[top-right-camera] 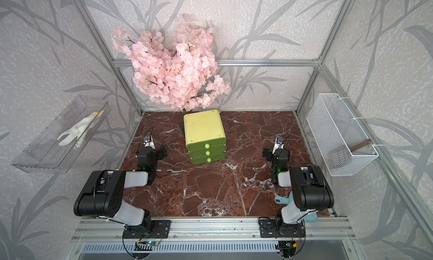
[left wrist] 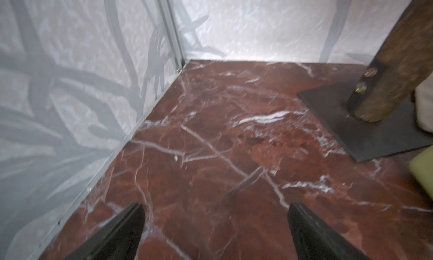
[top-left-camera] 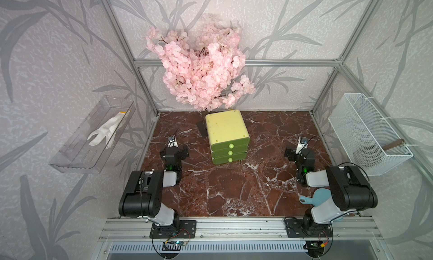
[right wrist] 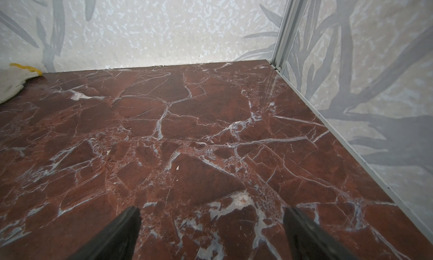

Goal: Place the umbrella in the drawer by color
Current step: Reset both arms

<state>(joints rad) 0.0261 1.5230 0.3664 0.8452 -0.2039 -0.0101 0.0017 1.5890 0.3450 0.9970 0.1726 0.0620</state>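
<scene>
Left and right jaws apart, empty — staged for pickup; light-blue umbrella [top-left-camera: 318, 196] lies under right arm [top-left-camera: 349, 188], green plastic three-drawer cabinet [top-left-camera: 226, 139] shut.

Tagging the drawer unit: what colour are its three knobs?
Pale lime green knobs, lighter than the olive drawer fronts; clearest in a top view.

This is a small robot test booth made to look like a room. Silver metal bars [top-left-camera: 281, 63] hold up walls of gray leaf wallpaper [top-left-camera: 58, 59]. The left arm [top-left-camera: 140, 195] and right arm [top-left-camera: 349, 188] are bolted to a metal rail [top-left-camera: 234, 226] at 6 o'clock. A clear tray [top-left-camera: 70, 158] hangs at 9 o'clock and a white wire basket [top-left-camera: 365, 130] at 3 o'clock.
</scene>
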